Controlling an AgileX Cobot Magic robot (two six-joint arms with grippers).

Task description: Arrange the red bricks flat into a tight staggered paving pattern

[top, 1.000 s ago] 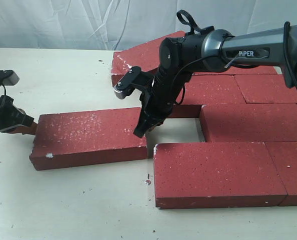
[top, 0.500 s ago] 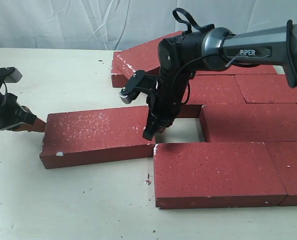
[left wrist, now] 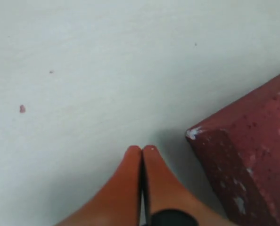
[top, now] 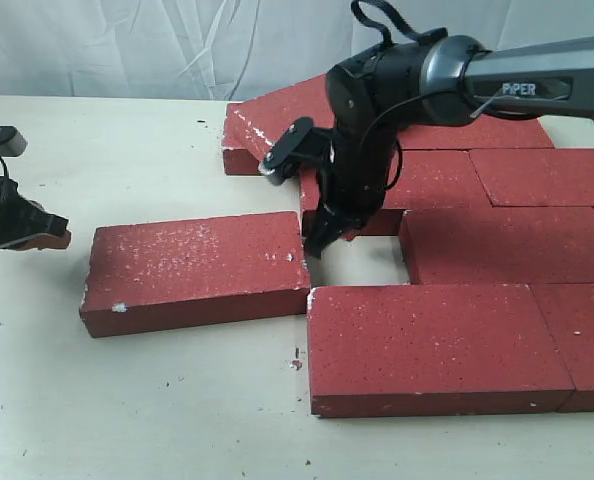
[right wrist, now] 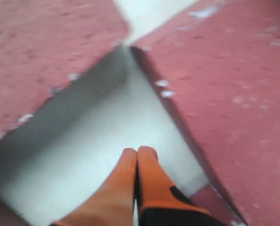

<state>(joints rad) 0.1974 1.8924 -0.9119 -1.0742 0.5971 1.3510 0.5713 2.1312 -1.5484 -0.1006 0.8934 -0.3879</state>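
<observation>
Several dark-red bricks lie flat in rows at the right, among them a front brick (top: 437, 345) and a middle-row brick (top: 507, 245). One loose brick (top: 192, 270) lies to their left, its right end touching the front brick's corner. My left gripper (top: 65, 238) is shut and empty, a little off the loose brick's left end; the brick's corner (left wrist: 243, 155) shows beside the gripper (left wrist: 142, 149). My right gripper (top: 313, 248) is shut and empty, pointing down into the bare gap (top: 362, 262) between bricks. That gripper (right wrist: 138, 150) hangs over the gap floor, with brick walls (right wrist: 234, 80) on both sides.
More bricks lie in the back rows (top: 537, 175), and one (top: 287, 115) is angled at the far back. The pale table (top: 127, 400) has small red crumbs (top: 295, 364). A white cloth backdrop (top: 127, 40) hangs behind.
The loose brick slid right until it met the front brick, then stopped. My left gripper has since drawn back left off its end. My right gripper moved right and lifted slightly.
</observation>
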